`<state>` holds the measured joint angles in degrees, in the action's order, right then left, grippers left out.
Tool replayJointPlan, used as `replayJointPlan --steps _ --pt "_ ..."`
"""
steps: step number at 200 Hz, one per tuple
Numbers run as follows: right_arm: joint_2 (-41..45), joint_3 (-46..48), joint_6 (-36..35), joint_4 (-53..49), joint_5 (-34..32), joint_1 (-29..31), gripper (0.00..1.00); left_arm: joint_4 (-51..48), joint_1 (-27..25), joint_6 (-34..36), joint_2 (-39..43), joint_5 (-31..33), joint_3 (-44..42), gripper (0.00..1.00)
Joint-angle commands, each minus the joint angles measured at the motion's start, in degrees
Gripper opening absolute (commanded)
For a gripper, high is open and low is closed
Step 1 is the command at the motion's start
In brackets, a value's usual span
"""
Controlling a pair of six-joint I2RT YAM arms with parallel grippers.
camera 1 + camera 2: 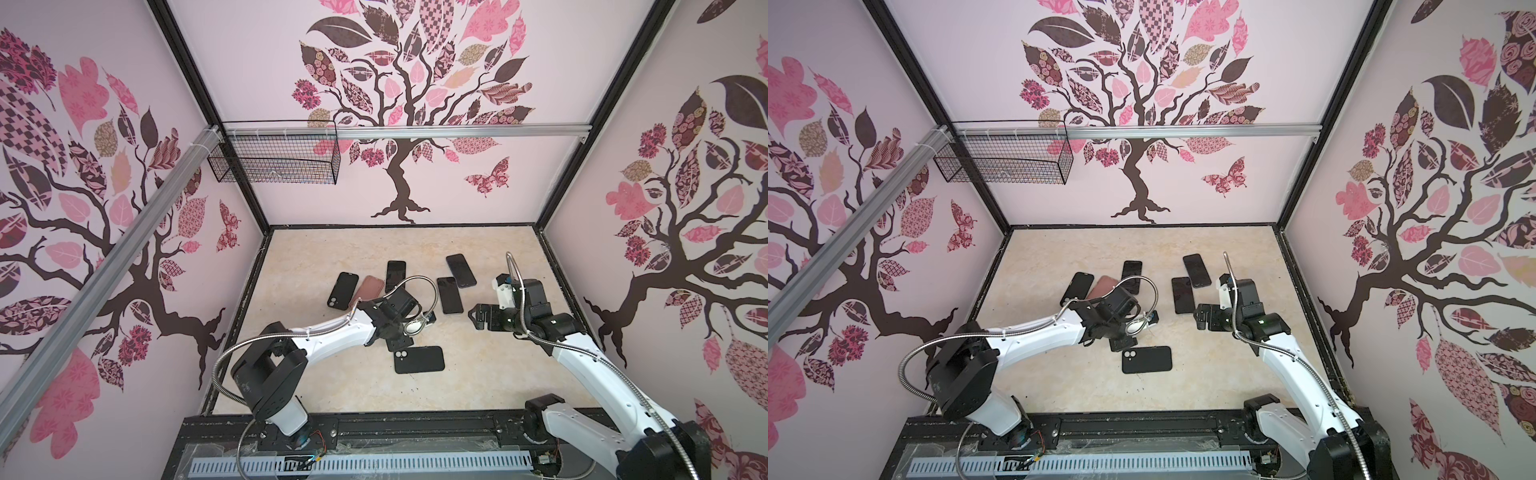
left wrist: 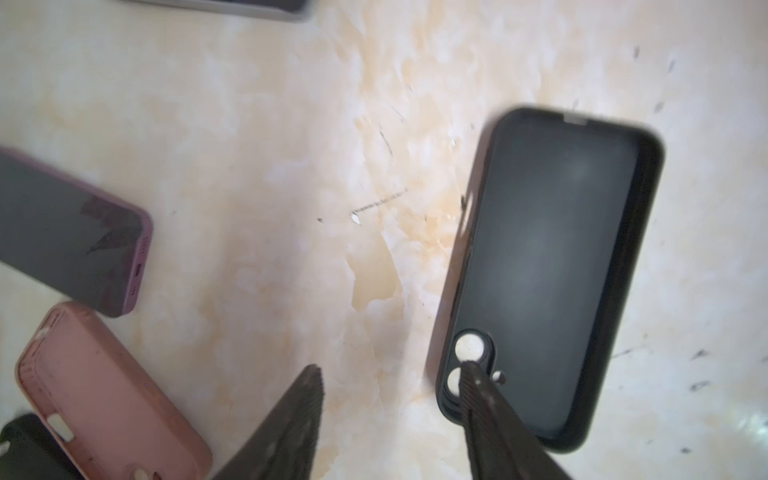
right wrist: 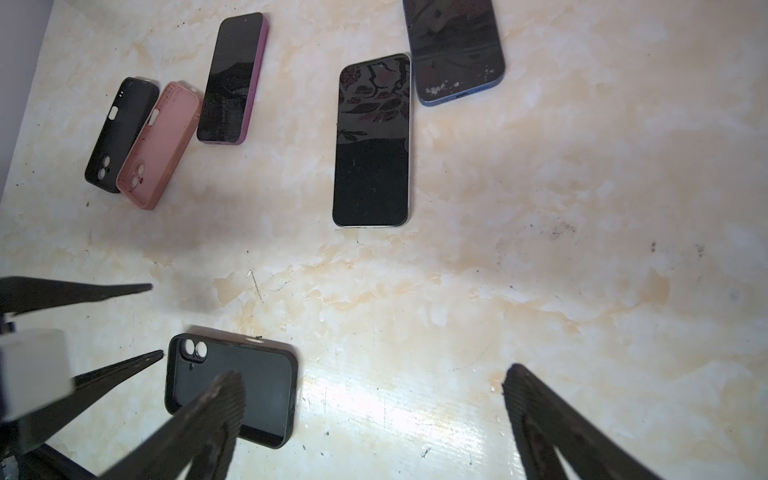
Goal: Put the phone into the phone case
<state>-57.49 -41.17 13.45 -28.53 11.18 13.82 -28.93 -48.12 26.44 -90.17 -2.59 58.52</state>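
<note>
An empty black phone case [image 1: 419, 360] [image 1: 1147, 360] lies flat, hollow side up, on the near middle of the table. My left gripper [image 2: 390, 372] [image 1: 399, 341] is open just beside its camera-hole end, with only bare table between the fingers; one fingertip [image 2: 471, 374] overlaps that corner of the case [image 2: 552, 270]. My right gripper [image 3: 374, 378] [image 1: 476, 318] hangs open and empty to the right of the case [image 3: 257, 386]. A bare phone with a silver edge [image 1: 450, 295] [image 3: 372, 141] lies screen up just beyond it.
A blue phone [image 1: 461, 271] [image 3: 457, 50] lies farther back. A bare phone with a purple edge [image 1: 395, 274] [image 2: 70, 237], a pink case [image 1: 368, 289] [image 2: 108, 395] and another black case [image 1: 343, 291] [image 3: 120, 133] sit at the back left. Walls enclose the table [image 1: 498, 374].
</note>
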Motion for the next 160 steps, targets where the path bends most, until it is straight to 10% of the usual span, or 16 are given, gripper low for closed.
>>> replayJointPlan --steps 1,40,97,160 --pt "-1.7 -2.6 -1.3 -0.9 -0.9 0.4 1.0 6.0 1.3 -7.8 5.5 -2.3 -4.1 0.7" --pt "-4.6 -5.1 -2.9 -1.7 -4.1 1.0 1.0 12.6 2.5 -22.8 16.2 4.6 -10.8 0.97" --pt "-8.9 -8.6 -4.5 -2.2 -5.0 1.6 1.0 3.4 4.5 -40.9 31.8 22.2 -14.0 0.97" --pt "-15.3 -12.3 -7.5 -2.8 -6.9 5.5 1.0 -11.0 6.1 -51.2 42.7 25.4 -16.0 0.97"
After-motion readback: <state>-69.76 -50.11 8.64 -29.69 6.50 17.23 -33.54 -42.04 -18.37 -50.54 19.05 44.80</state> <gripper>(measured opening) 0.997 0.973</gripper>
